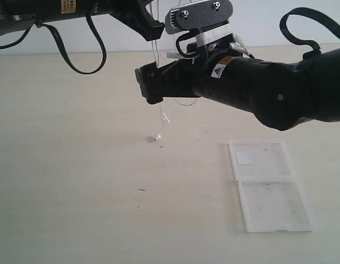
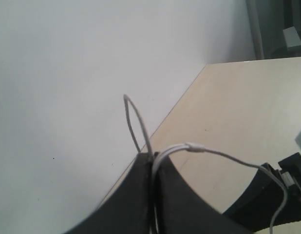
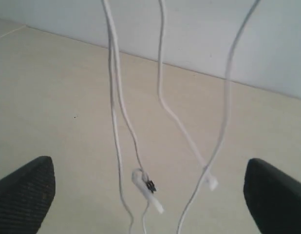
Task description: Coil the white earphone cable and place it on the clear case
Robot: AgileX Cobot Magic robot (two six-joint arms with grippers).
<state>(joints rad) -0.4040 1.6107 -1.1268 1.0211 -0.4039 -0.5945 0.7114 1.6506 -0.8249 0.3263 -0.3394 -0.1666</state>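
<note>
Several white earphone cable (image 2: 194, 146) strands hang from left claw (image 2: 153, 163)

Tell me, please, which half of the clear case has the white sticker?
The far half, upper in the exterior view, with the sticker by the middle of its left side. The near half has none.

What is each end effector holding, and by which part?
The left end effector pinches the white earphone cable along its wire, earbuds hanging below. The right end effector is open, strands hanging between its fingers.

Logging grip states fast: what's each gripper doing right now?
Left gripper: closed, pinching the white earphone cable.
Right gripper: open, cable strands hanging between its jaws.
</note>
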